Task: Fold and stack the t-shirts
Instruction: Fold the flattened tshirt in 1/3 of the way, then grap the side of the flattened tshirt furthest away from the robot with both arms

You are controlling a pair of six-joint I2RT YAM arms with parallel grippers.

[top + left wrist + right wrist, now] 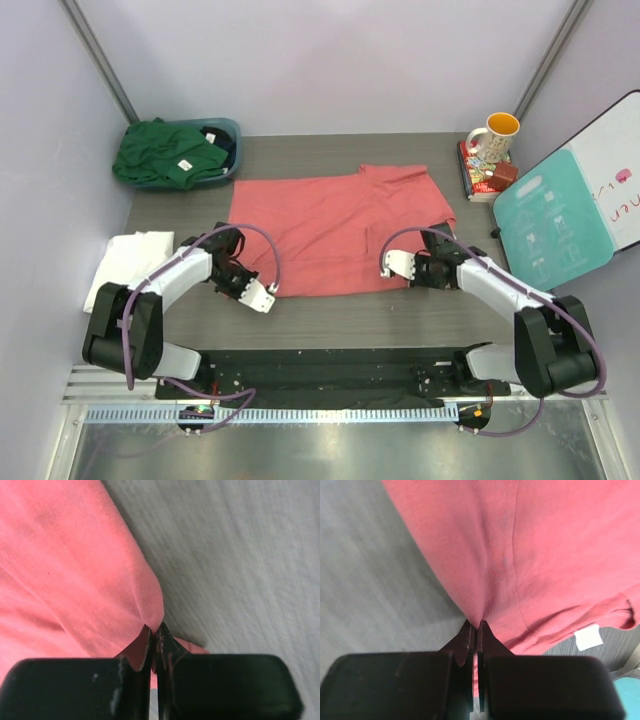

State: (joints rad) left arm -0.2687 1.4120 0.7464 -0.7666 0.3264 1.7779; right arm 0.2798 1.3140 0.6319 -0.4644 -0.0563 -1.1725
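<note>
The coral-red t-shirt [330,230] lies spread flat in the middle of the table. My left gripper [240,278] is shut on a pinch of its near left edge [150,605], with the fingertips [156,628] meeting on the cloth. At the near right edge my right gripper [418,268] is shut on the same shirt [530,555], which puckers between its tips [476,625]. A small white label [587,637] shows under the shirt's hem. The white t-shirt [130,260] lies folded at the left. The dark green t-shirt [165,155] is heaped over the tub.
A teal tub [225,135] stands at the back left corner. At the back right a mug [494,135] sits on books [480,170], and a teal and white board [560,225] leans beside them. Metal frame posts rise at both back corners.
</note>
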